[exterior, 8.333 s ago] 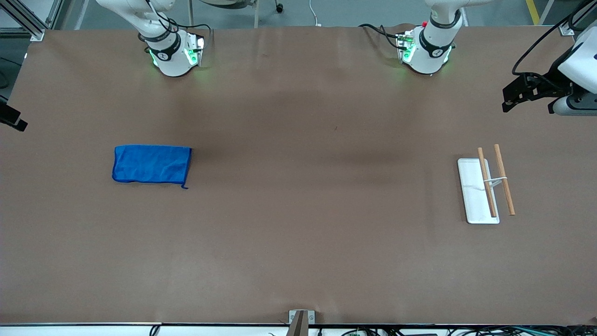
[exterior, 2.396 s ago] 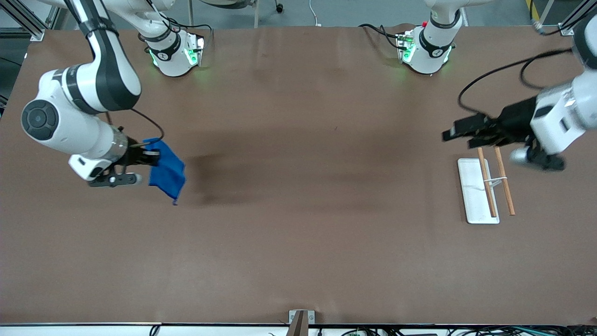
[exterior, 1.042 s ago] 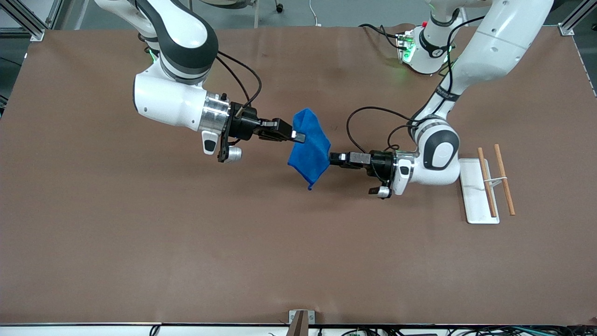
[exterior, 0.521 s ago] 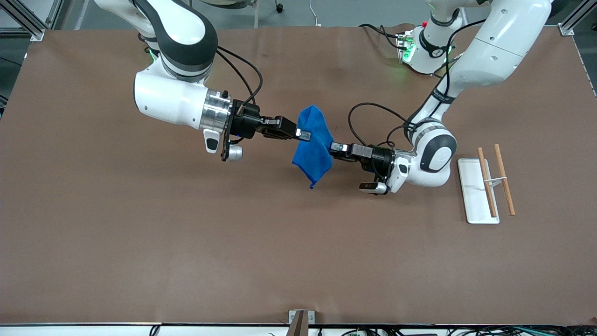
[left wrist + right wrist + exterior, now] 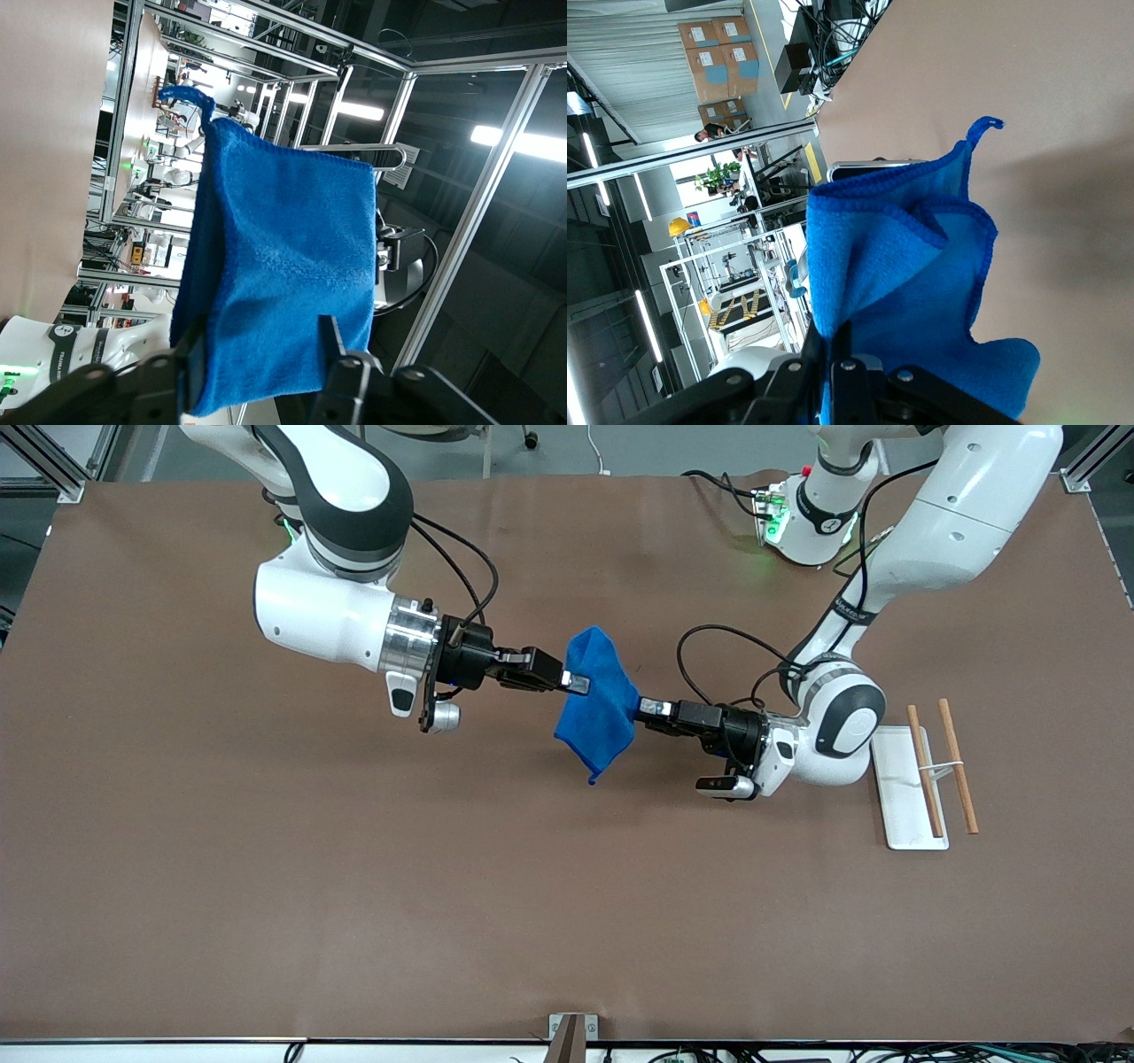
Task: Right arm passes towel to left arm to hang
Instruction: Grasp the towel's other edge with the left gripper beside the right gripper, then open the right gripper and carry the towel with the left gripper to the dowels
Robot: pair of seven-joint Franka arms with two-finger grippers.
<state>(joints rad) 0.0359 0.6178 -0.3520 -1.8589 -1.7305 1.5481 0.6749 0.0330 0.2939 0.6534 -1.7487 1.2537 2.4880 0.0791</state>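
Note:
The bright blue towel (image 5: 598, 708) hangs in the air over the middle of the table, its loose thread (image 5: 591, 781) at the lowest corner. My right gripper (image 5: 580, 684) is shut on the towel's upper edge; the right wrist view shows the towel (image 5: 904, 266) pinched in the right gripper (image 5: 842, 345). My left gripper (image 5: 640, 707) is at the towel's edge toward the left arm's end. In the left wrist view its open fingers (image 5: 332, 341) stand on either side of the towel (image 5: 283, 266) without pressing it.
A hanging rack with a white base (image 5: 895, 788) and two wooden rods (image 5: 957, 775) stands toward the left arm's end of the brown table (image 5: 354, 886).
The right arm lifted the towel off the table and carried it to the middle. The left arm came in to the towel's edge; over the last second its gripper only shifted slightly.

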